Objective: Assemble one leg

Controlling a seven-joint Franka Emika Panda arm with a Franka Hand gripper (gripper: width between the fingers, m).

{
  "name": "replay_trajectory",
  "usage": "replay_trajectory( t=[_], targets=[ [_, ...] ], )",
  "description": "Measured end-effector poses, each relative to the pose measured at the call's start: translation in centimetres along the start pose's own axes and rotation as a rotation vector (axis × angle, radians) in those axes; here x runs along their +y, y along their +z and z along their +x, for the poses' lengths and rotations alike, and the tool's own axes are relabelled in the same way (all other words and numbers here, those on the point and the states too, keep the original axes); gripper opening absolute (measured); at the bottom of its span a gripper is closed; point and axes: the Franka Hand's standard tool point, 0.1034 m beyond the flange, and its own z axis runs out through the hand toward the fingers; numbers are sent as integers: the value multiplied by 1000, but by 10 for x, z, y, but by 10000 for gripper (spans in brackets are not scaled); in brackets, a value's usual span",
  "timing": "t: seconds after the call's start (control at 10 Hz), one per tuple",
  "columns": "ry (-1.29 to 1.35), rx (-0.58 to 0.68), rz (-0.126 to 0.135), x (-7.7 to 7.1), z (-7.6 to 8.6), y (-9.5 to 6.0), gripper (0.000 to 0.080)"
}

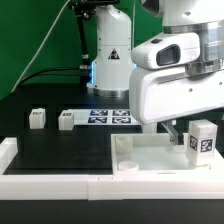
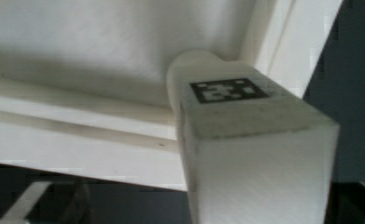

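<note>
The leg (image 1: 203, 141) is standing upright in the tray piece (image 1: 150, 158), at its corner on the exterior view's right. The raised rim is closing that edge, and open room is lying inward across the tray piece. The gripper (image 1: 200, 126) is open at the leg, fingers mostly hidden. The exterior view alone is showing a second leg (image 1: 67, 121), a third leg (image 1: 38, 118) and the marker board (image 1: 110, 117) beyond the tray piece. The wrist view is showing the tag (image 2: 229, 90) just off the tray piece's rim.
</note>
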Motion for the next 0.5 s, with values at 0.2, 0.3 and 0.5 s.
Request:
replay_trajectory(
  t=[0.2, 0.3, 0.5],
  targets=[
    [0, -1, 0, 0, 0, 0, 388],
    [0, 0, 0, 0, 0, 0, 292],
    [2, 0, 1, 0, 0, 0, 293]
  ],
)
